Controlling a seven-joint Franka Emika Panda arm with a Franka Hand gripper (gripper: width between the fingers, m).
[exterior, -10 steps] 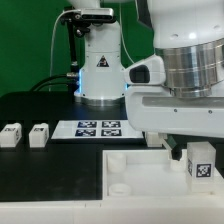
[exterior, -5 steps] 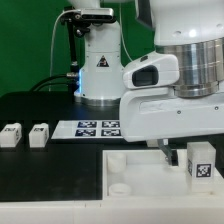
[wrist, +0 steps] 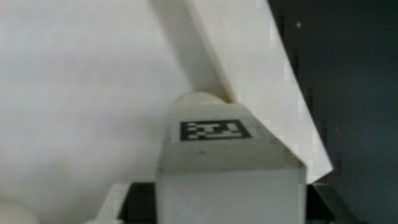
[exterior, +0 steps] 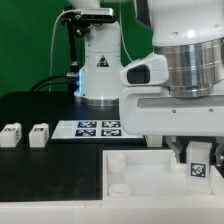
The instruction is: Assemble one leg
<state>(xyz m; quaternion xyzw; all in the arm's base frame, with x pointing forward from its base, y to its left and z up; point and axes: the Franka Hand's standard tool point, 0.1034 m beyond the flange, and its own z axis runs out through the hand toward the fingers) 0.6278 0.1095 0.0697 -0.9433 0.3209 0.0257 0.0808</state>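
A: What is the exterior view showing?

B: The arm's large white and silver wrist is filling the exterior view's right. Under it, a leg [exterior: 199, 160], a small white block with a black-and-white marker, is standing over the large white square panel [exterior: 140, 172] near that panel's edge at the exterior view's right. The tool itself is partly hiding behind the wrist here. Two more legs [exterior: 25, 135] are sitting well apart on the black table [exterior: 50, 180] at the exterior view's left, and the marker board [exterior: 97, 127] is lying between them and the panel.

A: And the wrist view?

B: The same leg [wrist: 221, 160] is sitting upright in the middle, marker facing the camera, rounded end pointing away. The tool [wrist: 217, 205] appears to be holding it low down; black pads [wrist: 146, 200] are showing beside its base, though the frame edge is cutting off the contact.

A: How should the step go well?

B: In my judgement, the leg needs to stay upright and centred over a corner socket before being lowered, then seated without tilting. A slanted entry could jam it or shift the panel.
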